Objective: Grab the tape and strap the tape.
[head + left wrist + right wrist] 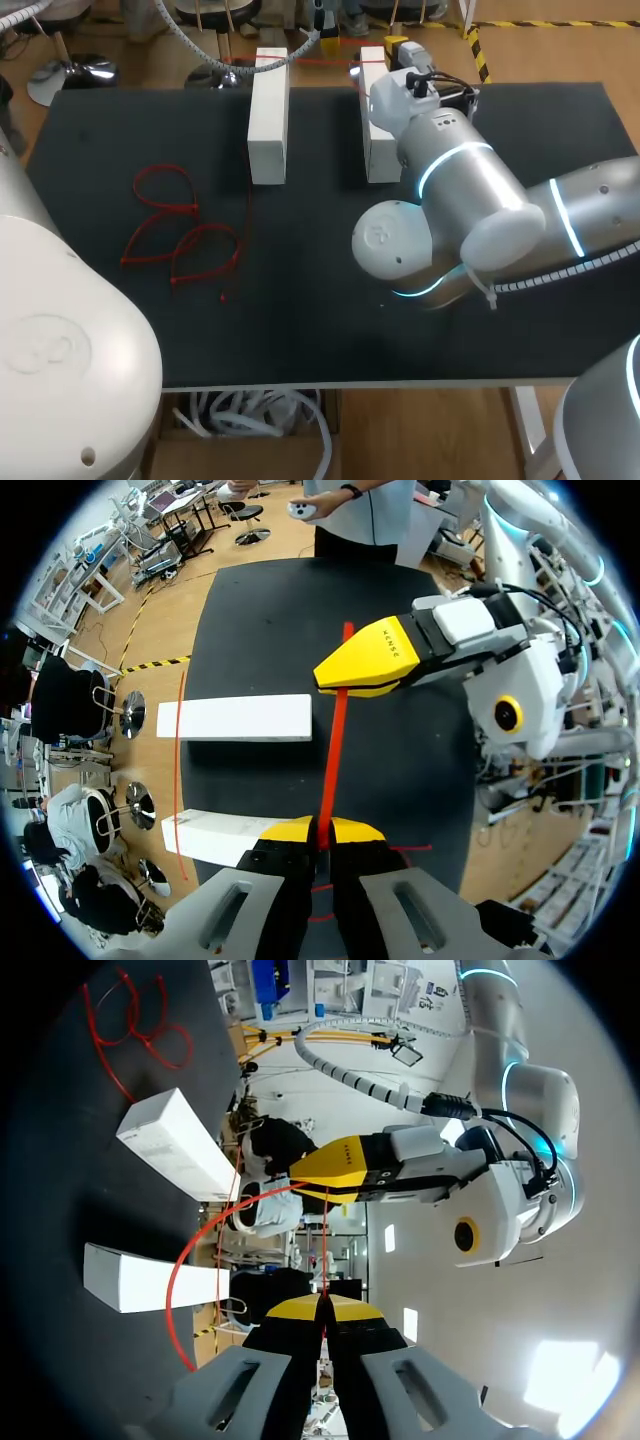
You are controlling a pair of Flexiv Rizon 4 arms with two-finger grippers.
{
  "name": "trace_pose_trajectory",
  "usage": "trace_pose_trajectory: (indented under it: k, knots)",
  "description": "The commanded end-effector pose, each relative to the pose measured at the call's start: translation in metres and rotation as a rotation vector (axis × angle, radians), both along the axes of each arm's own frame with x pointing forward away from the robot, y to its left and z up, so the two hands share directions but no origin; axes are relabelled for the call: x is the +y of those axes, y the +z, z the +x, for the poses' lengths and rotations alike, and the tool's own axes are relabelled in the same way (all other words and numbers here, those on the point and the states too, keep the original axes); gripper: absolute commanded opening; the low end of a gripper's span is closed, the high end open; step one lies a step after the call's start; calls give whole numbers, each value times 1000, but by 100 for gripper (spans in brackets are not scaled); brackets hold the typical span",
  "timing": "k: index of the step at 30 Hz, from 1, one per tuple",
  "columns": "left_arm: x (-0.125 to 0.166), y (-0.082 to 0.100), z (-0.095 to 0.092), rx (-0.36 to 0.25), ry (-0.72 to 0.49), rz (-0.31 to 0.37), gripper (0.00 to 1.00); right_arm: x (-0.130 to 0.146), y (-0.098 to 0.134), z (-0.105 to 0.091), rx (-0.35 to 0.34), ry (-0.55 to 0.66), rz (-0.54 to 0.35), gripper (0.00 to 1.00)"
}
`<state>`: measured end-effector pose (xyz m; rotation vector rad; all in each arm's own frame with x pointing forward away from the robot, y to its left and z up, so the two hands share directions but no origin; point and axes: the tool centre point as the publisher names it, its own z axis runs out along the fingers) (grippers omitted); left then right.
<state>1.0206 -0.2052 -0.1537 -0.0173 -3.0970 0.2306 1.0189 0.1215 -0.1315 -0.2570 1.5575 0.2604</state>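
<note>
A thin red strap (333,750) runs taut between my two grippers, above the gap between two white blocks. My left gripper (320,832) is shut on one end of it. In the same view my right gripper (352,685) pinches the strap further along with its yellow tips. From the right wrist, my right gripper (322,1305) is shut on the strap (324,1250), and the left gripper (318,1192) holds it ahead. A longer red strap (172,1270) bows out past the block ends. In the head view the strap (330,63) crosses the table's far edge near my right gripper (396,45).
Two white blocks (268,115) (378,125) stand side by side at the back of the black table (300,330). Several loose red strap loops (180,235) lie at the table's left. My right arm's elbow (450,220) hangs over the table's right middle.
</note>
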Motion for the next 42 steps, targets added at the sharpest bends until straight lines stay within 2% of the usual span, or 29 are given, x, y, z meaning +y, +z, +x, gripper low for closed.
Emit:
trace_pose_trajectory:
  k: [1,42]
  knots:
    - [-1,1,1,2,0,4,0,-1,2,2,4,1,-5,0]
    - [-1,1,1,2,0,4,0,17,3,-2,-1,-15,18,0]
